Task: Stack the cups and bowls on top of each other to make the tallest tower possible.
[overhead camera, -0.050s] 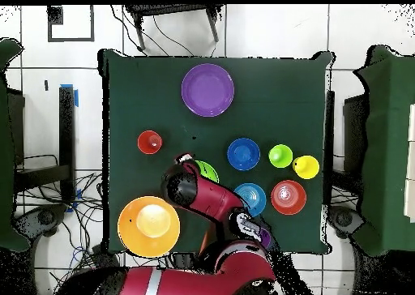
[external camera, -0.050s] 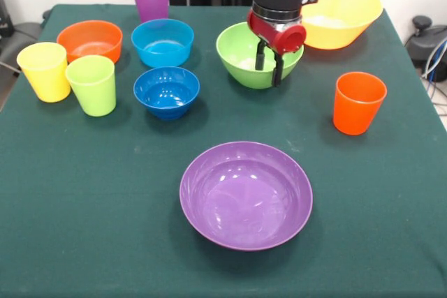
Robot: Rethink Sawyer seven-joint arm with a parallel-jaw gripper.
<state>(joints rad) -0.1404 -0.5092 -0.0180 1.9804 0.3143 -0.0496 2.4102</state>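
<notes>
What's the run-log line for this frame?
gripper: open, over lime green bowl | holding: nothing | tower: not started | purple bowl: alone, front centre | orange-red cup: upright, apart

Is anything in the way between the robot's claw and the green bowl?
No. The gripper hangs right over the lime green bowl, its fingers open astride the bowl's rim. Nothing sits between them; the other bowls and cups stand apart.

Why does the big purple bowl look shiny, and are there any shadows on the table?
Front view: the purple bowl shows pale streaks of glare from lights above, and each cup and bowl casts a soft dark shadow on the green tablecloth. Overhead view: the yellow-orange bowl has a bright washed-out patch in its middle, and shadows are hard to make out.
</notes>
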